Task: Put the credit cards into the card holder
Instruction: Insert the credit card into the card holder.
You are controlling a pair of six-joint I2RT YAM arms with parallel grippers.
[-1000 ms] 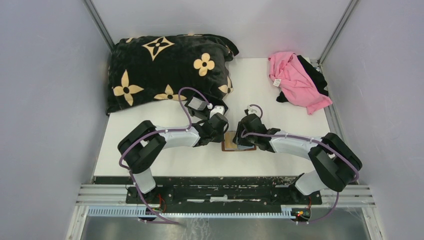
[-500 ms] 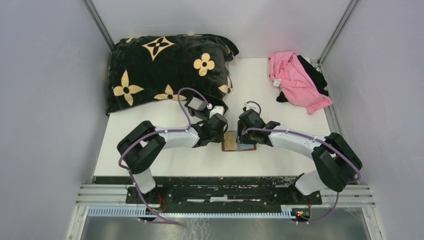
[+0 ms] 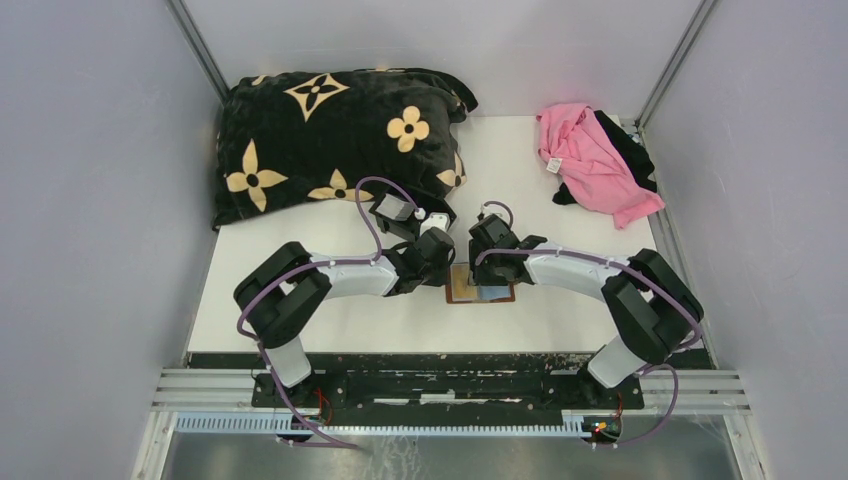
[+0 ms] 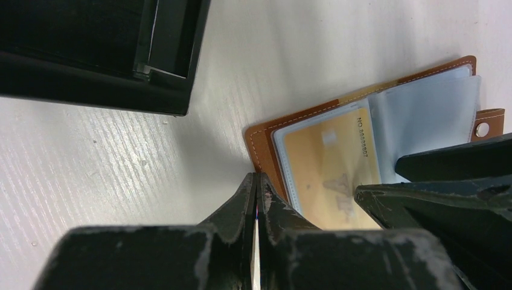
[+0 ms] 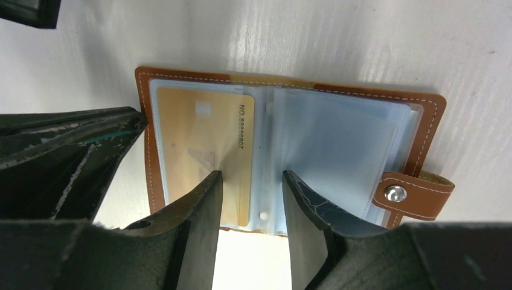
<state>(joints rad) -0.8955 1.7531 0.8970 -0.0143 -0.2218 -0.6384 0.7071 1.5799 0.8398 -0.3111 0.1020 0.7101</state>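
card holder [image 5: 338,145] open flat on table [image 5: 302,36], left claw [image 4: 254,181] clenched at its edge beside the 1 sleeved orange card [image 5: 205,151], right claw [image 5: 252,176] released over its spine; risk: loose clear sleeves could flop over and block the next insert.

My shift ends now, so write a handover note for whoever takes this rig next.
Left gripper: shut, tips by the left edge of the card holder.
Right gripper: open, empty, above the holder's middle fold.
The holder lies open on the table; the orange card is in its left sleeve.
Done: that card. Left: other cards, none in view; right sleeves' contents unclear.
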